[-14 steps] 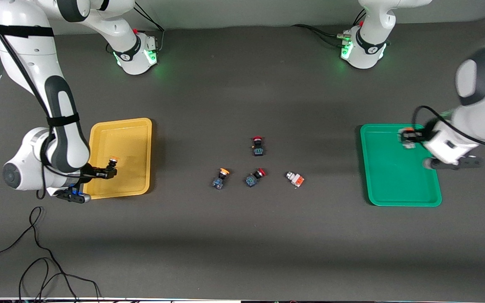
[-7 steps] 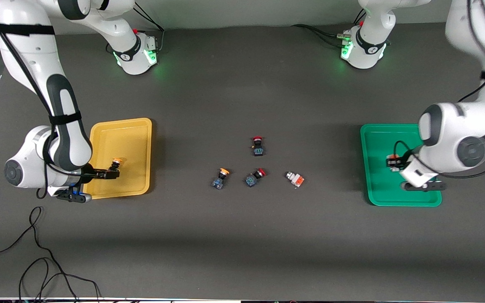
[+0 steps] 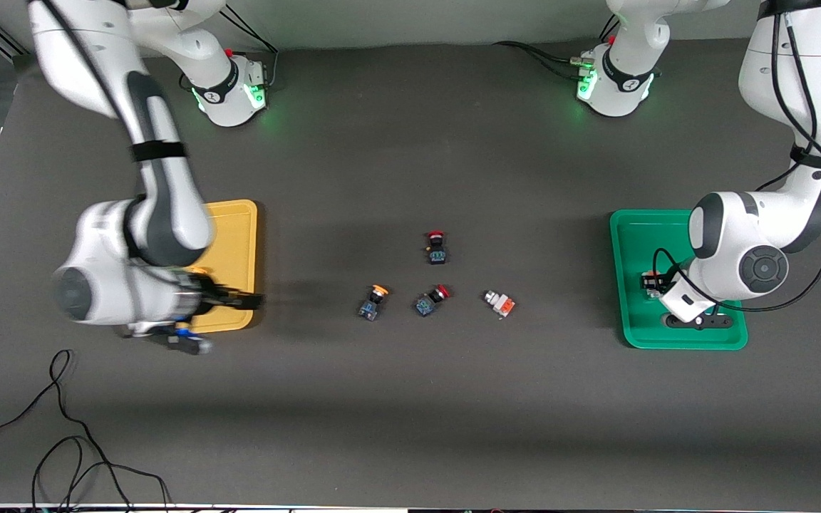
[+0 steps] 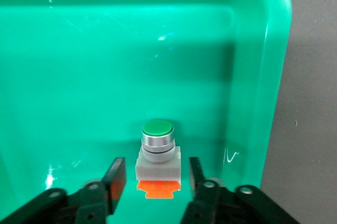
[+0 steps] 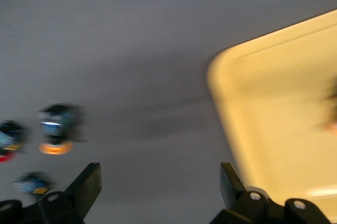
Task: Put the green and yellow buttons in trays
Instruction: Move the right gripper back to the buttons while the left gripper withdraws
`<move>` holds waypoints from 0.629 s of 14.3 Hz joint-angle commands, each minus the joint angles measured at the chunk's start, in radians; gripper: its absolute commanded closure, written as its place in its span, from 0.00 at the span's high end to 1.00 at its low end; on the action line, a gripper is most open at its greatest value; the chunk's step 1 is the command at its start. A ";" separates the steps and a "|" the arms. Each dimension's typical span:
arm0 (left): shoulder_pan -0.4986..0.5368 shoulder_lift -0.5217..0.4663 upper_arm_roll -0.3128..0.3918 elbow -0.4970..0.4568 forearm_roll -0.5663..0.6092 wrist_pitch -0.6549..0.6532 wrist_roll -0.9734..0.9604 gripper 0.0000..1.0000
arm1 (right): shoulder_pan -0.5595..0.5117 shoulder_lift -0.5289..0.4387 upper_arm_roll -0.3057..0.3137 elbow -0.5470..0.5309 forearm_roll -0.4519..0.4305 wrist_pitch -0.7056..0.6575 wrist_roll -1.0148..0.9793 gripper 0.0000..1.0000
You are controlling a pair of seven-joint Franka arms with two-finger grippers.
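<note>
Since the earlier frame, both end effectors have released: the green button [image 4: 157, 158] now lies on its side in the green tray [image 3: 635, 242], between the left end effector's [image 4: 155, 187] slightly parted fingers, untouched. Right end effector [image 5: 158, 187], wide and empty, is over the yellow tray's [image 3: 236, 228] corner. On the surface [image 3: 410, 399] mid-table remain a yellow button [image 3: 373, 302], a second green button [image 3: 499, 303] and two red buttons [image 3: 437, 247].

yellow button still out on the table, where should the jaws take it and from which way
Grip the yellow button across its black collar and blue base, coming straight down from above. It lies tipped on its side, orange cap pointing away from the front camera, so the body's flanks are exposed. The red button lies beside it, apart, toward the left arm's end, leaving room for the jaws.
</note>
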 commanded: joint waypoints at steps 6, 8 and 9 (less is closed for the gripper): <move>0.010 -0.119 -0.011 0.299 -0.006 -0.465 0.016 1.00 | 0.182 0.237 0.033 0.126 0.138 0.303 0.379 1.00; -0.002 -0.119 -0.020 0.362 -0.024 -0.505 0.007 1.00 | 0.225 0.269 0.033 0.129 0.136 0.368 0.452 1.00; -0.012 -0.121 -0.026 0.379 -0.047 -0.510 0.001 1.00 | 0.248 0.282 0.033 0.126 0.136 0.396 0.467 1.00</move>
